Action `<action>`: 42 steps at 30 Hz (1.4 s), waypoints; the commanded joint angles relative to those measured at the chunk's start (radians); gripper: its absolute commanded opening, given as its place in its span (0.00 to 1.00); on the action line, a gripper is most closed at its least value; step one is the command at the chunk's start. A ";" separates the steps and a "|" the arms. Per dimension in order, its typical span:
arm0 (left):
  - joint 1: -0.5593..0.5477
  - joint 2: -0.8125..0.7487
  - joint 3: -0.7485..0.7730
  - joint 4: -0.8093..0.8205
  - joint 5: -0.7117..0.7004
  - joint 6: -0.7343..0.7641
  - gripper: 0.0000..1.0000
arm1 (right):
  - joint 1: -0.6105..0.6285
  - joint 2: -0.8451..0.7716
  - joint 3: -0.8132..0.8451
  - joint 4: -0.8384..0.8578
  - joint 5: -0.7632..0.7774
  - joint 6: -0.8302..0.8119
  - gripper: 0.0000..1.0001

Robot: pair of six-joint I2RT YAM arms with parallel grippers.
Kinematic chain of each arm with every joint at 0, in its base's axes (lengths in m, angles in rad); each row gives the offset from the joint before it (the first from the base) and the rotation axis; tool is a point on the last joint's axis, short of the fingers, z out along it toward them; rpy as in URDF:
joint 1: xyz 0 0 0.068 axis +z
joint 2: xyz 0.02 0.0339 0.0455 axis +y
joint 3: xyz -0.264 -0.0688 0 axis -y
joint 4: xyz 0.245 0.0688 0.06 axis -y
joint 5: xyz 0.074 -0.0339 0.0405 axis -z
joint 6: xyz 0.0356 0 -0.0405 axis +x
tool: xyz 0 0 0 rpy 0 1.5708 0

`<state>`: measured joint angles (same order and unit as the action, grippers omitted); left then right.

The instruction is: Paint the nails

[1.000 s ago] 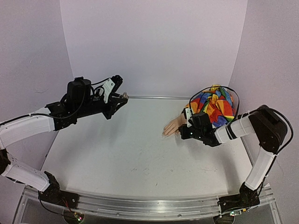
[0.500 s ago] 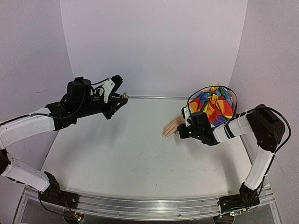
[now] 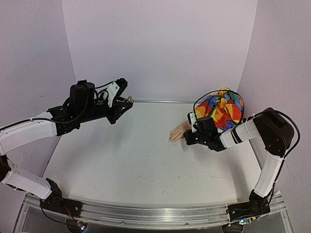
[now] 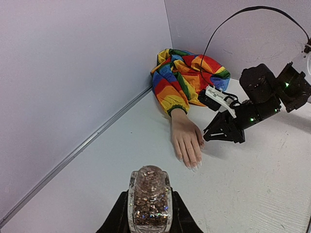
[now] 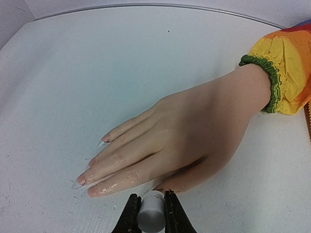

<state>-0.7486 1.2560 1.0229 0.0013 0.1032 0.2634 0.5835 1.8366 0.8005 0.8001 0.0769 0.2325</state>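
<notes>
Peach mannequin hand in a rainbow patchwork sleeve lies near the white surface's far right corner, pale nails pointing left. Right hand clamps a small white cap beside it; left hand clamps a glittery bottle.

Mannequin hand lies on the table, sleeve behind it, right end effector just beside

Right pincer slightly closer to mannequin hand
</notes>
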 commanded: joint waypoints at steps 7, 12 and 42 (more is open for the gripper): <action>0.006 -0.035 0.004 0.056 -0.007 0.019 0.00 | 0.004 0.023 0.037 -0.001 -0.031 0.007 0.00; 0.005 -0.034 0.003 0.057 -0.008 0.020 0.00 | 0.004 0.026 0.036 -0.001 -0.054 0.010 0.00; 0.006 -0.037 0.005 0.056 0.000 0.017 0.00 | 0.004 -0.048 0.000 -0.014 0.048 0.029 0.00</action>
<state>-0.7486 1.2560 1.0229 0.0013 0.1032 0.2668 0.5835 1.7905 0.7719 0.7826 0.0956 0.2546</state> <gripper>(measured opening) 0.214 0.139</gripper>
